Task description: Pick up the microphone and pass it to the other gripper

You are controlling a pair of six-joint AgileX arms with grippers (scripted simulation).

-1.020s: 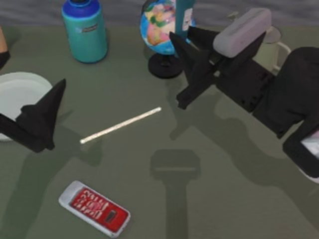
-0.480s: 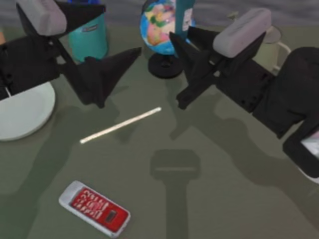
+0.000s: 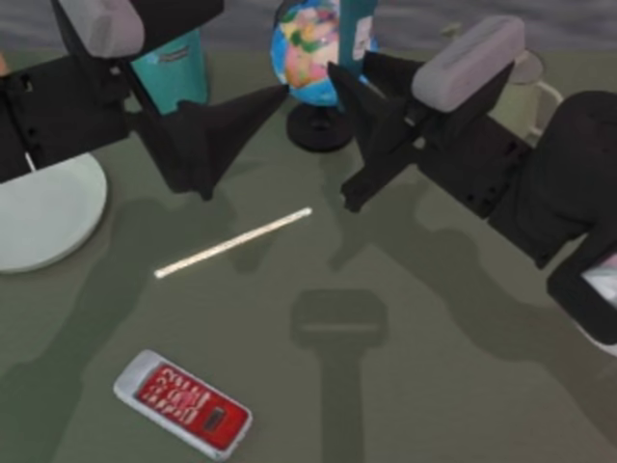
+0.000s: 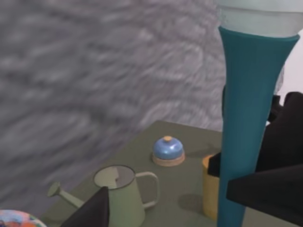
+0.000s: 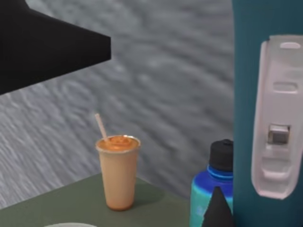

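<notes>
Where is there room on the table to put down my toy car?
The best patch is bare table at the front right, between the red phone and the right arm. Another lies between the white stick and phone. The back is crowded: bottle, globe, plate, both grippers.

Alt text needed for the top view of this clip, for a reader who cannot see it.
Seen from above, the right claw holds the teal microphone upright in front of a globe, while the left claw points at it from the left. On the green table lie a white stick and a red phone.
</notes>
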